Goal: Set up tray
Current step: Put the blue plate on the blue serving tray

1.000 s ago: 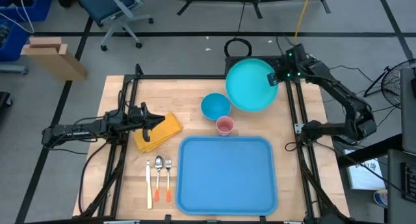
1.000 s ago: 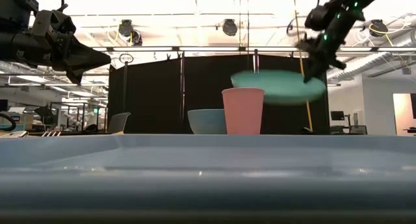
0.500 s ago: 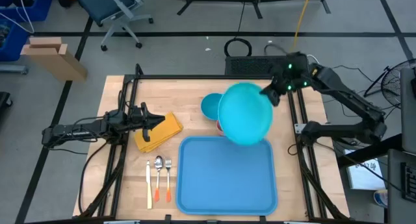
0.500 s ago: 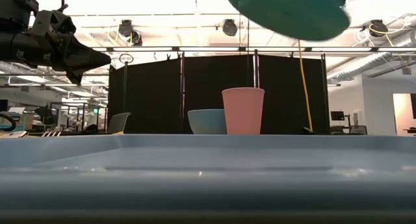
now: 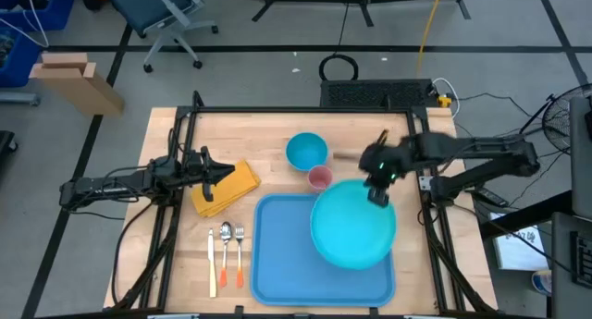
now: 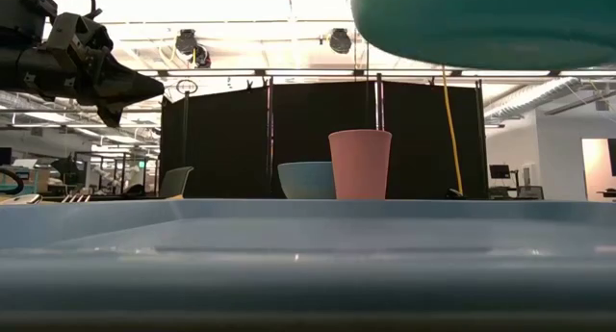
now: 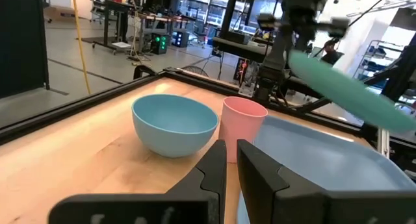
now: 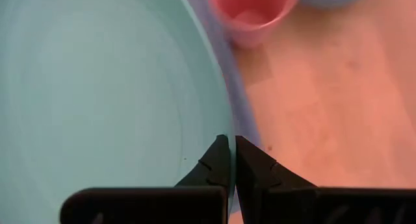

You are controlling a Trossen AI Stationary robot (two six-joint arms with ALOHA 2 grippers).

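The tray [image 5: 282,254] lies at the table's six o'clock, nothing resting on it yet. Over its three o'clock side the right gripper [image 5: 377,191] pinches the teal plate [image 5: 351,228] by its rim, held aloft. Bowl [image 5: 305,152], pink cup [image 5: 319,177], napkin [image 5: 228,185] and cutlery [image 5: 226,254] wait outside. The left gripper [image 5: 220,172], fingers pressed together, hovers at nine o'clock.

table [image 5: 259,139]: showing pale wood, matt, visible grain | tray [image 5: 277,254]: looking like smooth blue plastic, slight sheen | plate [image 5: 351,228]: appearing as smooth teal plastic | cup [image 5: 319,178]: looking like matt pink plastic | bowl [image 5: 306,152]: showing smooth blue plastic | napkin [image 5: 231,183]: reading as yellow cloth, folded | cutlery [image 5: 225,245]: showing shiny metal, two pieces with orange handles
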